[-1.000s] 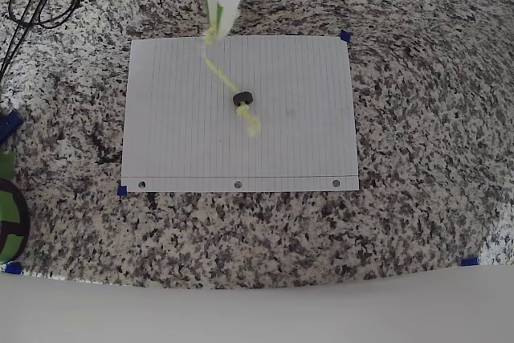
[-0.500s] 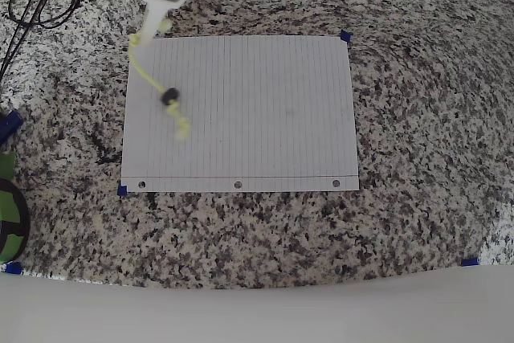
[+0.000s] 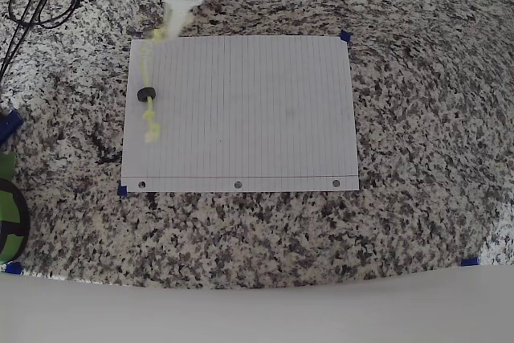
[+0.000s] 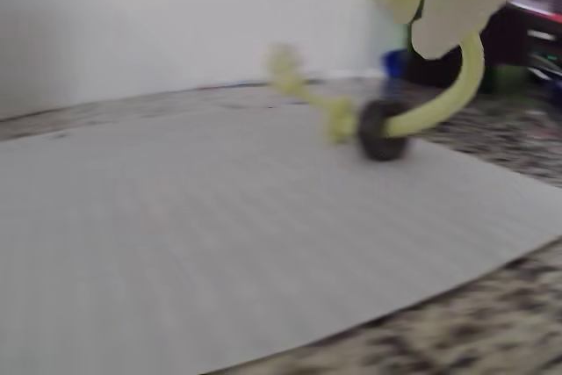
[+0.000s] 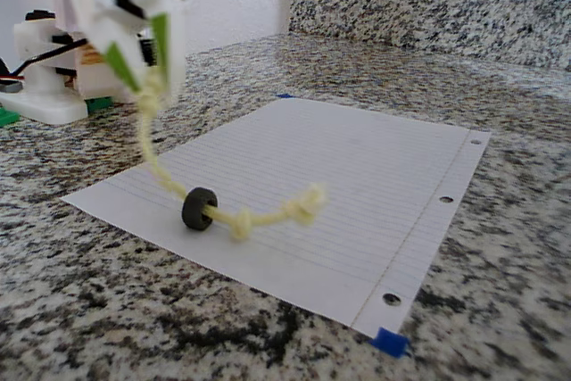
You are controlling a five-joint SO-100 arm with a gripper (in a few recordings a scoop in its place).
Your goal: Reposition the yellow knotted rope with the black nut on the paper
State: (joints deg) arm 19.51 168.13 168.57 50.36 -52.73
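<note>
- In the overhead view, the white gripper (image 3: pixel 165 34) is seen near the 11 o'clock corner of the paper (image 3: pixel 257 110), just at its top edge.
- The jaws are closed on the upper end of the yellow knotted rope (image 3: pixel 147 90), which is held up from the gripper (image 5: pixel 147 73) in the fixed view.
- The rope (image 5: pixel 232 211) is seen hanging down to the sheet, its lower knotted part lying along the paper's 9 o'clock edge.
- The black nut (image 3: pixel 147 95) is threaded on the cord and is shown standing on edge on the paper (image 5: pixel 357 176) in the fixed view (image 5: pixel 199 209).
- In the blurred wrist view, the nut (image 4: pixel 382 129) is seen resting on the paper (image 4: pixel 219 234) at 2 o'clock, with the rope (image 4: pixel 439 98) curving up from it.
- The sheet is laid on a speckled granite counter (image 3: pixel 418 198), with blue tape (image 3: pixel 345 36) at its corner.
</note>
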